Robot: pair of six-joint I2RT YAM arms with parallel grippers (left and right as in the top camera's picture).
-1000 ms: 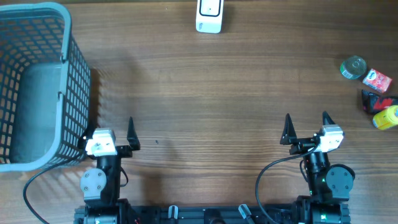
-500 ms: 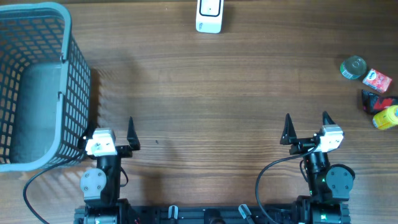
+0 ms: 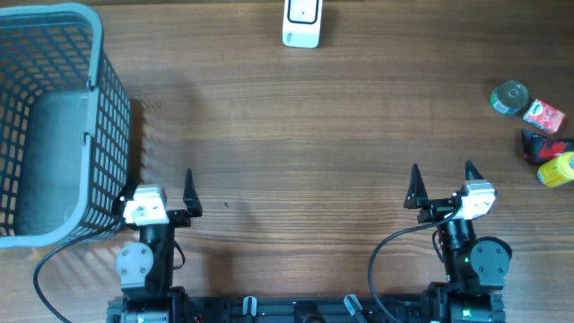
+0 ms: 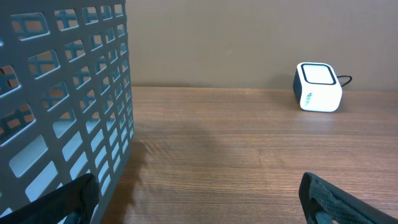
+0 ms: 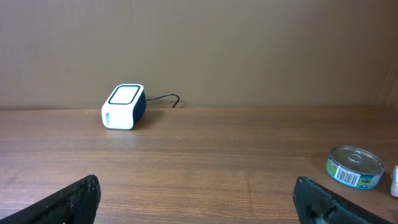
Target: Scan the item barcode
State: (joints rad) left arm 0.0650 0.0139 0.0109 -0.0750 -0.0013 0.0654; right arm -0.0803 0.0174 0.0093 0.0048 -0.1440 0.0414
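Jaws: both pairs stood wide open, empty.
Round green metal tin [image 3: 510, 97]: worktop's 2 o'clock; right gripper [image 3: 441, 170] seemingly best placed to grip its sides, barcode outward.

Brown wooden table [image 3: 296, 117], grain running left to right. Plain tan wall [image 5: 249, 50] right behind its far edge. Soft, even light.

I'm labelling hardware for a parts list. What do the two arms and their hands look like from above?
Both arms are black. The left hand and right hand each have two slim, pointed black fingers on a white wrist block. A black cable loops out beside each base. The left arm's round joint housing is grey; the right arm's is grey too, with a small green light.
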